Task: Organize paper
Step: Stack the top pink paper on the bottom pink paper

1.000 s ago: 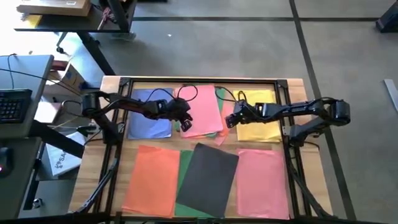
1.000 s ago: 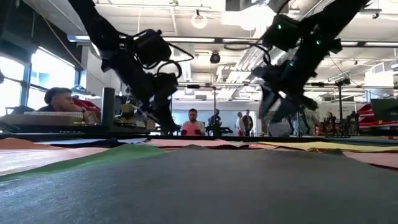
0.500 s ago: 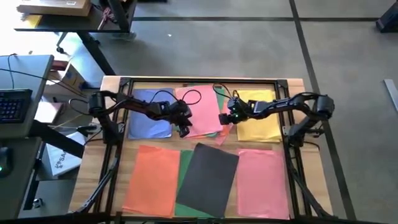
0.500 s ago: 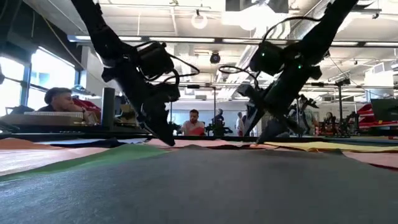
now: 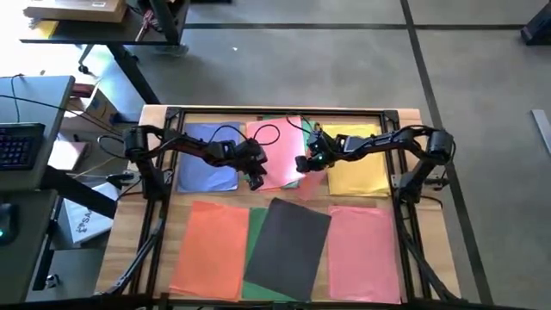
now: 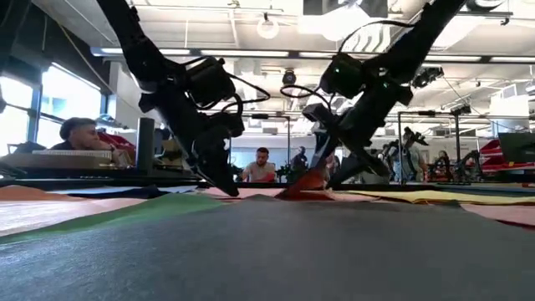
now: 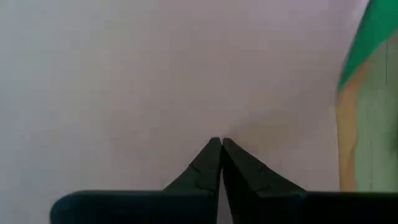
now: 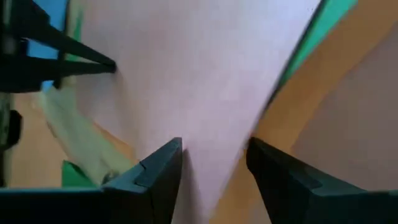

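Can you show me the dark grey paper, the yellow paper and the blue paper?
dark grey paper (image 5: 288, 245), high view, middle of the sheet.
yellow paper (image 5: 360, 176), high view, its bare near half.
blue paper (image 5: 205, 172), high view, its bare near part.

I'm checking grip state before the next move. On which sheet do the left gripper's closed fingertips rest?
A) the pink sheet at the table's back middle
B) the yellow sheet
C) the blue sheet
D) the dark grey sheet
A: the left wrist view shows the left gripper shut, tips pressed onto the pink sheet; the high view agrees.
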`<state>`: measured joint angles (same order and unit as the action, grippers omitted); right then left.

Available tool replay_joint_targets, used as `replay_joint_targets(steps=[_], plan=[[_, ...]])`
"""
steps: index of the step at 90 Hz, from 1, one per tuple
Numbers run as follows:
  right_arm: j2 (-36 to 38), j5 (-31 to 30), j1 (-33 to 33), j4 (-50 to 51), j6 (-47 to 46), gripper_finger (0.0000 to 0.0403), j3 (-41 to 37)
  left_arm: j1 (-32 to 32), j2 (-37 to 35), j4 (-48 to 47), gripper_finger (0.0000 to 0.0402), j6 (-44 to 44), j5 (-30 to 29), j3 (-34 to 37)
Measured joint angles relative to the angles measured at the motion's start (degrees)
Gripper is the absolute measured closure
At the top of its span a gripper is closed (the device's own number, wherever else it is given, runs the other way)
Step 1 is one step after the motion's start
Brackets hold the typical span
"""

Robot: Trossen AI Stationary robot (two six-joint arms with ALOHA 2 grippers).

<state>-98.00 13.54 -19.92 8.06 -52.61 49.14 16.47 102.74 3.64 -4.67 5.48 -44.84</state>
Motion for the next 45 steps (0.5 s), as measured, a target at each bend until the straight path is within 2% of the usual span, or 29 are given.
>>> replay_joint_targets(steps=[16, 45], plan=[[0.0, -2.0, 0.0, 12.8, 2.8, 0.0226, 5.7, 0.0, 0.0, -0.1, 0.0402, 0.0, 0.0, 0.0], [-2.5, -2.4, 0.0, 12.8, 3.0, 0.0226, 6.3, 0.0, 0.1, 0.4, 0.0402, 0.0, 0.0, 0.1]])
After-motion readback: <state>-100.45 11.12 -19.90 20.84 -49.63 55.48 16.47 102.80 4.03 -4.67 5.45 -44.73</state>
